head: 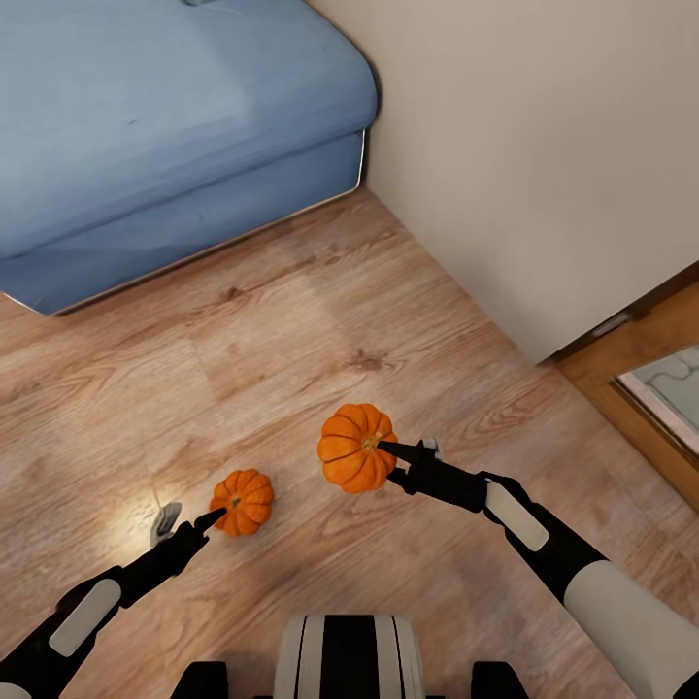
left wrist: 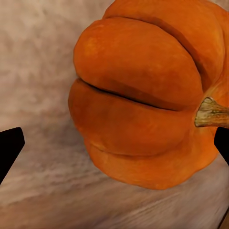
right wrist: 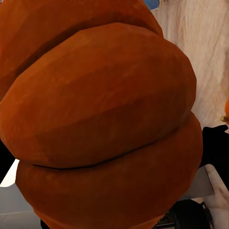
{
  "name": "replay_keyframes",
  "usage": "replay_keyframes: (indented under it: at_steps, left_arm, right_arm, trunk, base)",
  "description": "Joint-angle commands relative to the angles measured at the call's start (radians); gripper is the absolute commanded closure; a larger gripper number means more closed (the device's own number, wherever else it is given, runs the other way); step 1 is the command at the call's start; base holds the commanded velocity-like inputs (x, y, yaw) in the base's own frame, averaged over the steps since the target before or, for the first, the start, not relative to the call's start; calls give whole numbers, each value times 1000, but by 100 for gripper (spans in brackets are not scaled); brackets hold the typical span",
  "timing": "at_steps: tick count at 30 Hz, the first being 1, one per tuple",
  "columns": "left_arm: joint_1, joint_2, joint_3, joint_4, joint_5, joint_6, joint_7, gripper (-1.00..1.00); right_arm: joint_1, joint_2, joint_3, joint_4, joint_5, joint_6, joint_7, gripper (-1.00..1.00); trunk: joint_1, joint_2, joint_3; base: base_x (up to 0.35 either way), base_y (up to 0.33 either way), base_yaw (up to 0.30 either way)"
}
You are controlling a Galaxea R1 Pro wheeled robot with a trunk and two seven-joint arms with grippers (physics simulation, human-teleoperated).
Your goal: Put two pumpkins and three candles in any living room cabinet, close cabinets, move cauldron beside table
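Where wood floor point(head: 320, 320) meets wall point(head: 544, 146)

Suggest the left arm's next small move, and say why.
Probably close the left gripper on the small ribbed orange pumpkin lying on the pale wood floor. In the left wrist view its black fingertips stand apart on either side of that pumpkin, so it looks ready to grasp. The right gripper already appears to hold the other ribbed orange pumpkin.

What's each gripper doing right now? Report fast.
Left gripper: open, fingers either side of the smaller pumpkin.
Right gripper: shut on the larger pumpkin.
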Motion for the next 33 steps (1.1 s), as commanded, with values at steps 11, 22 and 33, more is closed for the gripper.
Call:
replay_keyframes:
  at_steps: [11,22,33]
  left_arm:
    - [0,1,-3,0,10,5,0,-100]
    - [0,1,-3,0,10,5,-1,-100]
    - [0,1,-3,2,11,5,-1,-100]
  right_arm:
    - [-1,-1,2,0,-10,7,-1,100]
    - [-1,-1,2,0,-10,7,0,100]
    - [-1,-1,2,1,-10,7,1,100]
  trunk:
    - [0,0,-1]
    - [0,0,-1]
    - [0,0,-1]
  base:
    - [28,-27,0]
    - [93,0,0]
    - [1,0,0]
